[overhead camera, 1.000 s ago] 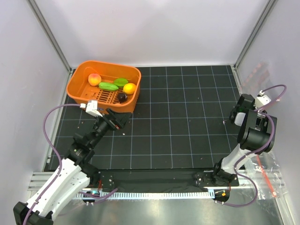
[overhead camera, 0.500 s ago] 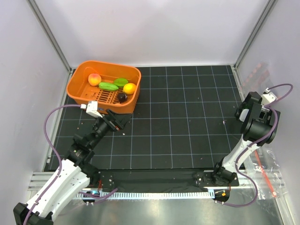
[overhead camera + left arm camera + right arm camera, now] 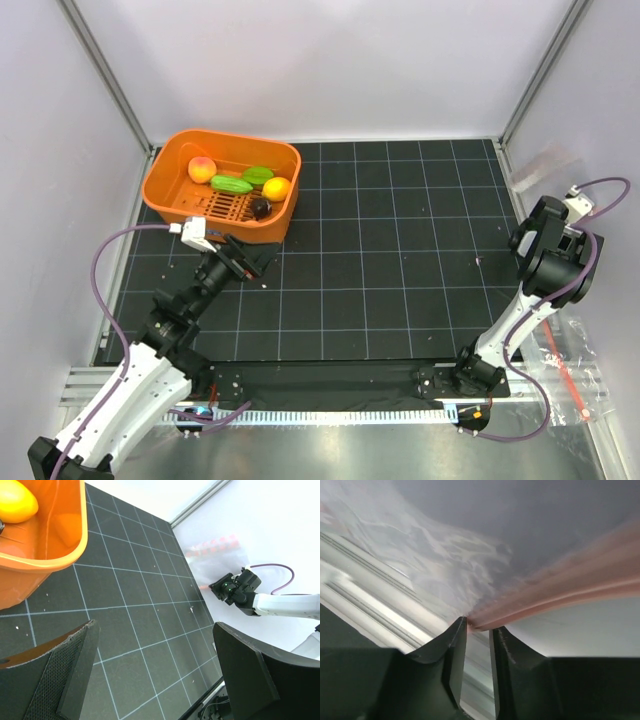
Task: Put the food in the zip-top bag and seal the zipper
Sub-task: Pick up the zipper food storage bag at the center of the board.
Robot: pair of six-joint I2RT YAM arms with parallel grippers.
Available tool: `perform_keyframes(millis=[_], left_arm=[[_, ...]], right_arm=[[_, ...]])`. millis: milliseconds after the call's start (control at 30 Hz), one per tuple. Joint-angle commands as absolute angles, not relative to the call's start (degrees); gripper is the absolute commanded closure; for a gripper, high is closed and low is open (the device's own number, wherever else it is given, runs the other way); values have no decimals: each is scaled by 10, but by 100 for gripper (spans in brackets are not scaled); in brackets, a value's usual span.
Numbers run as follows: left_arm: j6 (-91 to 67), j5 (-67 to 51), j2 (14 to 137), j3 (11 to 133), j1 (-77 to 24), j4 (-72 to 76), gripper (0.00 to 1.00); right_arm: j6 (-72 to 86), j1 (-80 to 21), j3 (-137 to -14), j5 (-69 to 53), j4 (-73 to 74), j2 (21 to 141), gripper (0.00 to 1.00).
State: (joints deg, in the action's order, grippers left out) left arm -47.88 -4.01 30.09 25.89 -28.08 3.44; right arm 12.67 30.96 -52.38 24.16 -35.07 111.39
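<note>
orange basket (image 3: 158, 190) blocking far-left corner, zip-top bag (image 3: 538, 167) aloft at right wall, open mat (image 3: 400, 270) between

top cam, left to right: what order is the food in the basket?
In the orange basket: peach-orange ball → long green piece → rounder green piece → yellow-orange fruit. The dark purple piece is left out: it overlaps the last two in that direction.

Left gripper (image 3: 156, 666) spread wide — right gripper (image 3: 478, 630) pinched shut, arm nearly level.
</note>
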Motion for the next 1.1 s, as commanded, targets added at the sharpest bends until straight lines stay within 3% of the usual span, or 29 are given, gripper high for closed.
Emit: perform_keyframes(millis=[0, 133, 167, 600, 767, 1067], left_arm=[[-481, -44, 294, 261, -282, 44, 0], [-481, -44, 292, 261, -282, 42, 0], [-483, -46, 291, 261, -283, 42, 0], [-490, -45, 272, 264, -282, 35, 0], [-485, -33, 284, 266, -283, 35, 0], [-454, -14, 328, 281, -283, 29, 0]], right_arm=[[108, 319, -546, 258, -414, 1113, 71], [84, 309, -534, 286, -435, 1100, 84], [78, 308, -529, 290, -442, 1093, 99], [-103, 183, -460, 446, -533, 1001, 99], [-114, 149, -455, 447, -459, 921, 99], [-78, -46, -528, 442, -216, 812, 99]])
